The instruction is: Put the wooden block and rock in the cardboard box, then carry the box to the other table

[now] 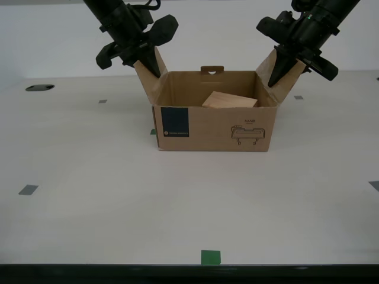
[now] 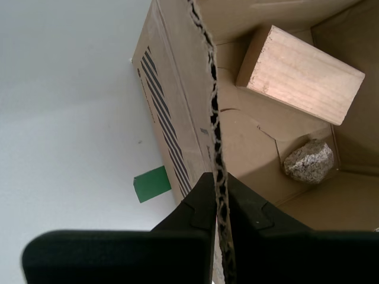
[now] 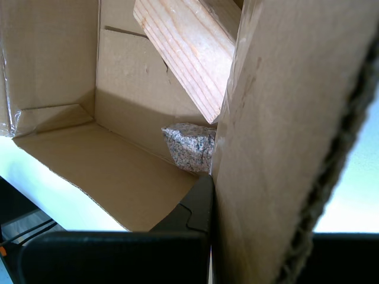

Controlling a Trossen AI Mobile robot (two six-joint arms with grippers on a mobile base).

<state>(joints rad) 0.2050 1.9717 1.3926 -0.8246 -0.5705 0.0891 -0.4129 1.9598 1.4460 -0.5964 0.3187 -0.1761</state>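
On the smooth off-white table (image 1: 89,177) the cardboard box (image 1: 213,127) stands at 12 o'clock from me with the wooden block (image 1: 230,100) inside, my second gripper (image 2: 218,204) is clamped on its side flap (image 2: 204,89) near the rock (image 2: 308,161), and my first gripper (image 3: 210,201) pinches the other flap (image 3: 290,136).

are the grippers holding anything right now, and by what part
Both hold the brown corrugated cardboard box by its raised side flaps: my second gripper is clamped on one flap's edge, my first gripper on the opposite flap.

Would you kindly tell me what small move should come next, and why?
Probably lift the box straight up with both arms: the block and rock lie inside, and my first gripper and second gripper each pinch a side flap.
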